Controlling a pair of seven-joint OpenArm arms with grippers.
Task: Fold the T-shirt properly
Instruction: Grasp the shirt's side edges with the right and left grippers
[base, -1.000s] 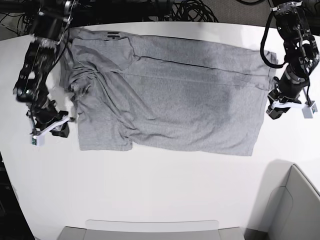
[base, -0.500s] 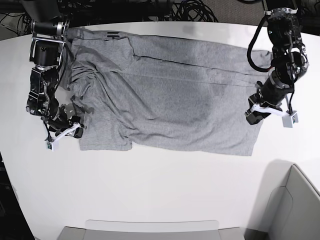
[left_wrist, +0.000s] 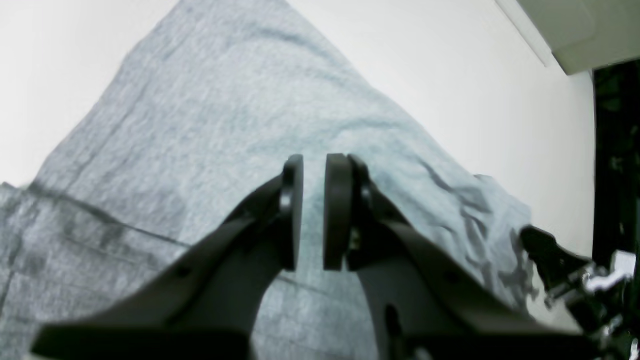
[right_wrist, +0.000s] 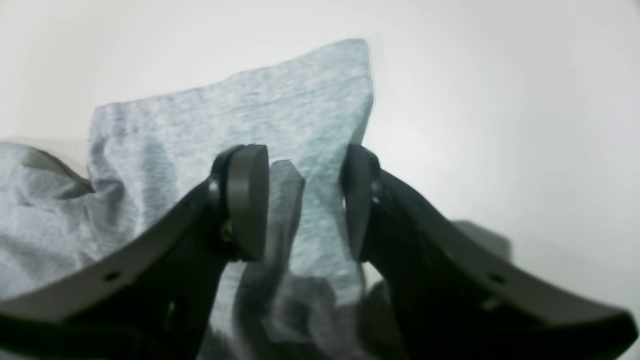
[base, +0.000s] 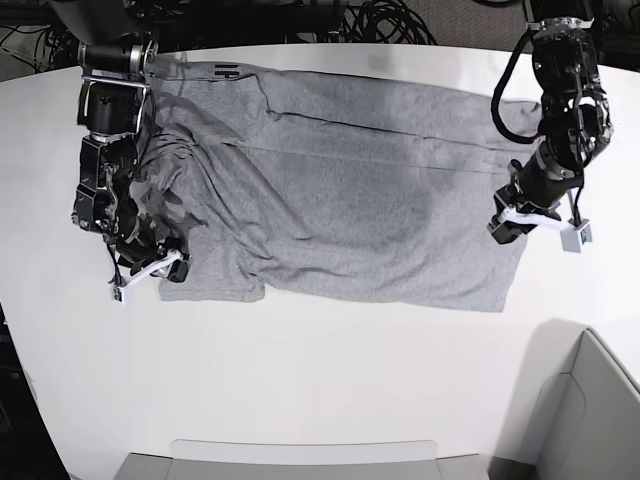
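The heather-grey T-shirt (base: 340, 190) lies spread on the white table (base: 330, 370), plain side up, bunched near its left end. My left gripper (base: 505, 228) is at the shirt's right edge. In the left wrist view the left gripper (left_wrist: 314, 165) has only a thin slit between its pads above the cloth (left_wrist: 225, 100), with nothing visibly pinched. My right gripper (base: 165, 268) is at the shirt's lower left corner. In the right wrist view the right gripper (right_wrist: 302, 157) is open, with flat cloth of the shirt (right_wrist: 240, 115) seen between its pads.
A grey bin (base: 590, 410) stands at the front right and a grey tray edge (base: 300, 460) runs along the front. Black cables (base: 370, 20) lie behind the table's far edge.
Both grippers have moved inward from the bare table onto the shirt's edges: the right one down and toward the lower left corner, the left one onto the right edge.
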